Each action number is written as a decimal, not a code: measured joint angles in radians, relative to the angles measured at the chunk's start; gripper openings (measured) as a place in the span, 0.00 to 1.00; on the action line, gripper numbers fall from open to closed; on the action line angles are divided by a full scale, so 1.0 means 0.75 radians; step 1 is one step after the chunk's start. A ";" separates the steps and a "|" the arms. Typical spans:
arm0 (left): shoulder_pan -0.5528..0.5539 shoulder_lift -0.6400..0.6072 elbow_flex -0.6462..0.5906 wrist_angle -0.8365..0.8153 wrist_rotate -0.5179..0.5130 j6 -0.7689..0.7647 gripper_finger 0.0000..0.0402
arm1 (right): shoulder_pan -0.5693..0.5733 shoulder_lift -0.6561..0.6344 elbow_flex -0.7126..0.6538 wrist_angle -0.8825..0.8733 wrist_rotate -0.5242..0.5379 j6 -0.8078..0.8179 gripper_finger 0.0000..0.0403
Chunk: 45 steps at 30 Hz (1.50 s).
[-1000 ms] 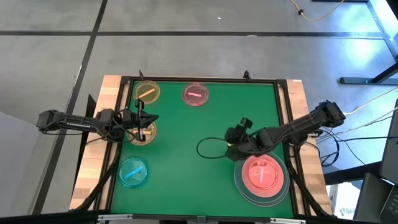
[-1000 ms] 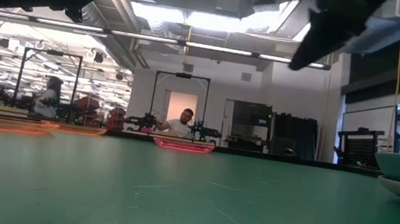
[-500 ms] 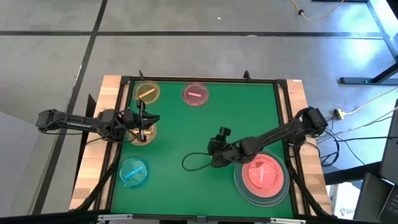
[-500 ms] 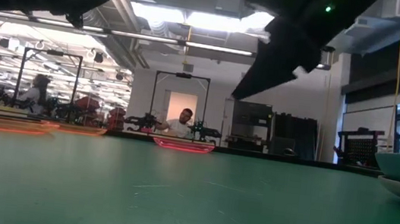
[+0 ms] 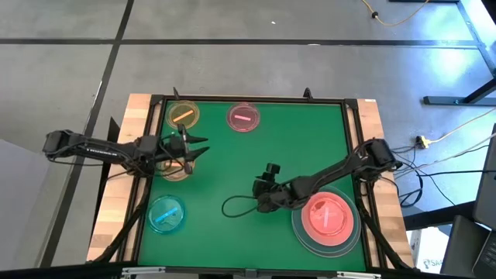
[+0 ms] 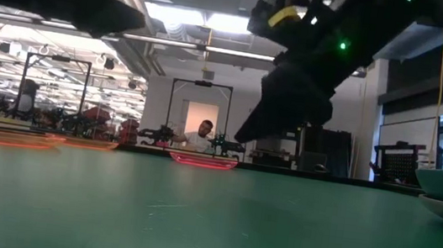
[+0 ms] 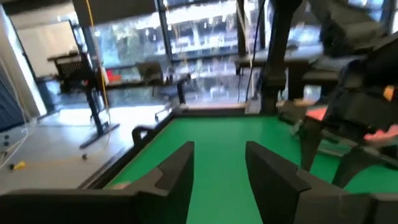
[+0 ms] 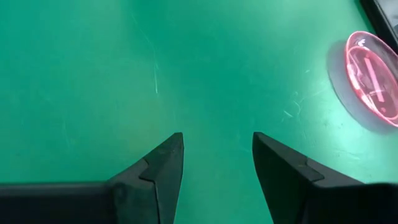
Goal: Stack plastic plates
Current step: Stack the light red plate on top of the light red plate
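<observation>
Small translucent plates lie flat on the green mat: a yellow one (image 5: 183, 115) and a pink one (image 5: 242, 117) at the far side, a blue one (image 5: 167, 214) near left, and a yellowish one (image 5: 173, 167) under my left arm. At the near right, a pink plate (image 5: 326, 216) rests in a large pale plate (image 5: 304, 235). My left gripper (image 5: 200, 147) is open just right of the yellowish plate, with nothing between its fingers (image 7: 217, 163). My right gripper (image 5: 260, 200) hovers open over bare mat near the middle (image 8: 217, 149).
A dark cable loop (image 5: 236, 206) hangs by my right gripper. A black frame (image 5: 350, 105) and wooden borders edge the mat. The right wrist view shows the small pink plate (image 8: 373, 78) to the right of the fingers. Beyond the table a person (image 6: 200, 138) sits in the room.
My left gripper has opened over the yellowish plate and shifted a little toward the table's right edge; the plate stays on the mat. My right gripper, still open, has travelled from beside the pink stack toward the table's left, over the middle of the mat.
</observation>
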 joint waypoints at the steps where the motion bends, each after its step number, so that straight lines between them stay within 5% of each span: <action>1: 0.000 0.043 0.019 -0.015 -0.016 0.000 0.35 | 0.000 0.007 0.000 0.001 0.001 0.000 0.45; 6: 0.027 0.303 0.109 -0.046 -0.127 -0.001 0.35 | 0.001 0.011 -0.001 0.025 -0.001 0.002 0.45; 26: 0.302 1.256 0.681 -0.297 -0.054 0.099 0.35 | 0.001 0.011 0.000 0.062 -0.003 -0.061 0.45; 32: 0.449 1.449 0.863 -0.376 0.100 0.130 0.35 | 0.001 0.011 0.000 0.071 -0.004 -0.043 0.45; 45: 0.552 1.627 0.955 -0.396 0.162 0.139 0.34 | 0.000 0.011 0.000 0.072 -0.003 -0.044 0.45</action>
